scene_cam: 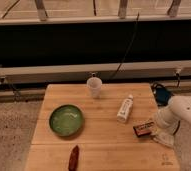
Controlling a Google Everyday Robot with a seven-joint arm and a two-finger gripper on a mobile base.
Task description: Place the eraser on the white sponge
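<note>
Now gripper [158, 125] sits low by bench's [99, 150] right edge, just beside eraser [144, 128]; open or closed, can't tell. White sponge [164, 139] lies at that edge, partly under arm, just right of eraser. Free room: bench centre/front, btw green bowl [66, 120] & white tube [124, 108].

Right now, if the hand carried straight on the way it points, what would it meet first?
Most likely the eraser. The hand, near the table's right edge, points left and downward, and the eraser lies just ahead of it. Depth is unclear, so I cannot tell whether they already touch.
</note>
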